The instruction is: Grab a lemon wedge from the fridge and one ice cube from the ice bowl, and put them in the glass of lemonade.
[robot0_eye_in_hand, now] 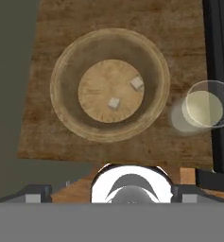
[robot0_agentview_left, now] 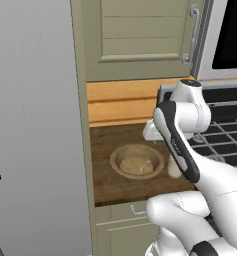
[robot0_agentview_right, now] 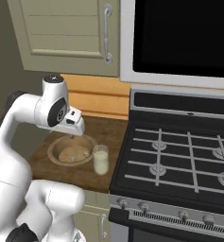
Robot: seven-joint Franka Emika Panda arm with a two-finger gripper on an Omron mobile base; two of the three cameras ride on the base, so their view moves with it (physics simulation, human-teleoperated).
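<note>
Hovering above the ice bowl [robot0_eye_in_hand: 111, 85], the gripper [robot0_agentview_right: 72, 135] has its jaws spread wide and holds nothing; its fingertips are barely visible, so that is partly a judgement. The step in hand looks like picking one ice cube. Two ice cubes [robot0_eye_in_hand: 114, 102] lie on the bowl's flat floor, one near the centre, the other toward the side nearest the glass of lemonade [robot0_eye_in_hand: 204, 108], apart from each other. The glass stands just beside the bowl's rim, between the bowl and the stove [robot0_agentview_right: 179, 156]. To do this well, I would centre over the middle cube, come straight down so the fingers straddle it alone, close gently since ice is slippery, and keep clear of the thick rim. No lemon wedge shows in the glass from above.
</note>
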